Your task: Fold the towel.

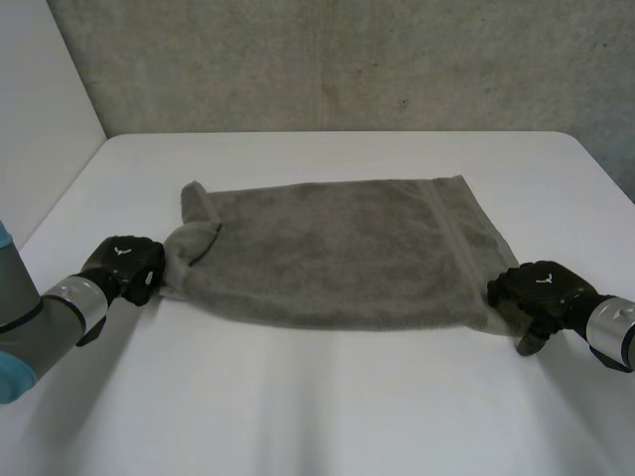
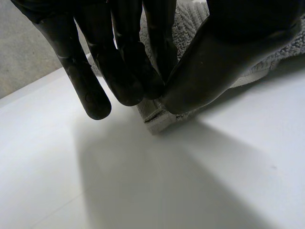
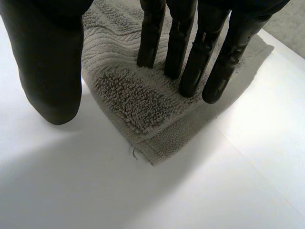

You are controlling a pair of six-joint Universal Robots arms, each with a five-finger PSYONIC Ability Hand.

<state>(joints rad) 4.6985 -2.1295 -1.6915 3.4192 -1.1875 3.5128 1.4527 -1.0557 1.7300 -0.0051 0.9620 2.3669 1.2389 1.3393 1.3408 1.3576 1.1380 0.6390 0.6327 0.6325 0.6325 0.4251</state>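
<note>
**Both robot hands at the towel's near corners**

My left robot hand (image 1: 124,266) is closed in a pinch. In the left wrist view its fingers (image 2: 119,71) curl down to meet the thumb (image 2: 214,62), and the towel's near left corner (image 2: 155,119) is caught where they come together, with its hemmed tip poking out just below them onto the desk (image 1: 298,407). From the head view, this hand sits at the towel's left end, and the cloth beside it is bunched into a small ridge.

My right robot hand (image 1: 541,290) is spread and holds nothing. In the right wrist view its fingers (image 3: 183,47) are straight, with their tips resting on top of the near right corner (image 3: 147,138). The thumb (image 3: 47,71) stands apart from them, off the cloth's edge and over bare desk.

The towel (image 1: 337,248) is grey and lies spread across the middle of the desk between my two hands. It is mostly flat, with a woven band running near its right end. Its far left corner (image 1: 193,198) is rumpled and turned up. Beyond the desk's far edge there is a rough grey wall (image 1: 347,59).
</note>
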